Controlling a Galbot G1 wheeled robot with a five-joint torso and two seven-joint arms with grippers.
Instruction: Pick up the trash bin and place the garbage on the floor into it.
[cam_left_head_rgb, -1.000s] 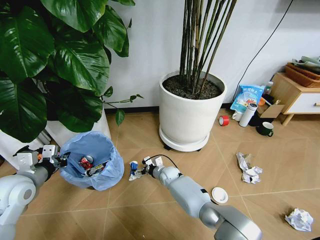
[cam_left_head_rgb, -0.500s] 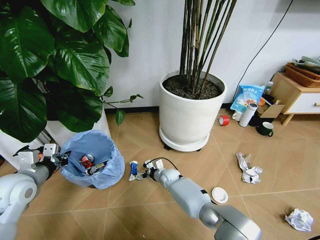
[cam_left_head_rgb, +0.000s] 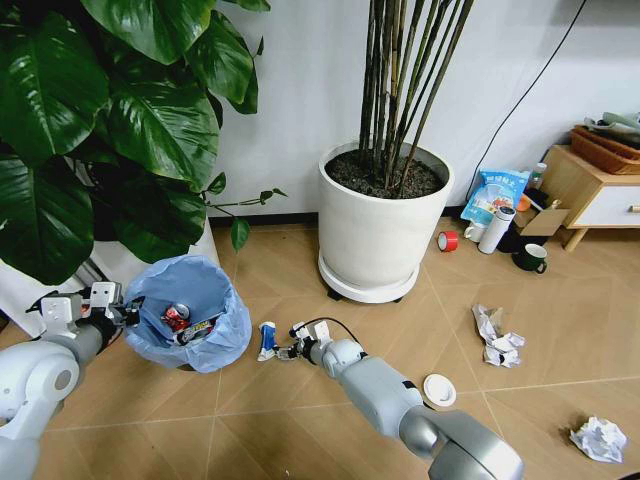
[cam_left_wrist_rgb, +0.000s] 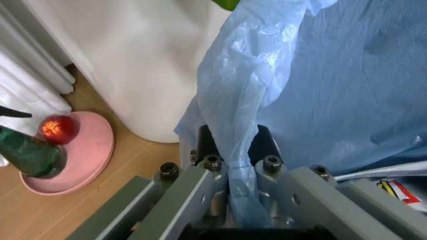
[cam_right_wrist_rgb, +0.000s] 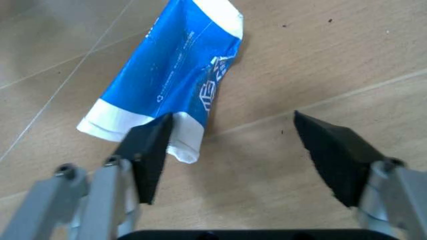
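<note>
The trash bin (cam_left_head_rgb: 215, 350), dark and lined with a light-blue bag (cam_left_wrist_rgb: 320, 90), stands on the floor at the left with a red crushed can (cam_left_head_rgb: 175, 318) and other litter inside. My left gripper (cam_left_head_rgb: 124, 314) (cam_left_wrist_rgb: 233, 145) is shut on its rim and bag. A blue-white wrapper (cam_left_head_rgb: 267, 340) (cam_right_wrist_rgb: 173, 85) lies flat on the tiles just right of the bin. My right gripper (cam_left_head_rgb: 287, 352) (cam_right_wrist_rgb: 233, 117) is open low over the floor beside it, one fingertip (cam_right_wrist_rgb: 152, 150) at the wrapper's end. More garbage lies to the right: a white lid (cam_left_head_rgb: 438, 390) and paper wads (cam_left_head_rgb: 497, 337) (cam_left_head_rgb: 598, 438).
A large white planter (cam_left_head_rgb: 385, 235) stands behind the wrapper. A leafy plant (cam_left_head_rgb: 100, 120) hangs over the bin, and a pink saucer (cam_left_wrist_rgb: 80, 160) sits by its white pot. A red tape roll (cam_left_head_rgb: 447, 241), blue snack bag (cam_left_head_rgb: 495, 195), mug (cam_left_head_rgb: 530, 258) and wooden cabinet (cam_left_head_rgb: 590, 190) stand at the back right.
The left gripper and bin have shifted slightly up in the picture. The right gripper has drawn back a little from the wrapper, which stays on the floor.
</note>
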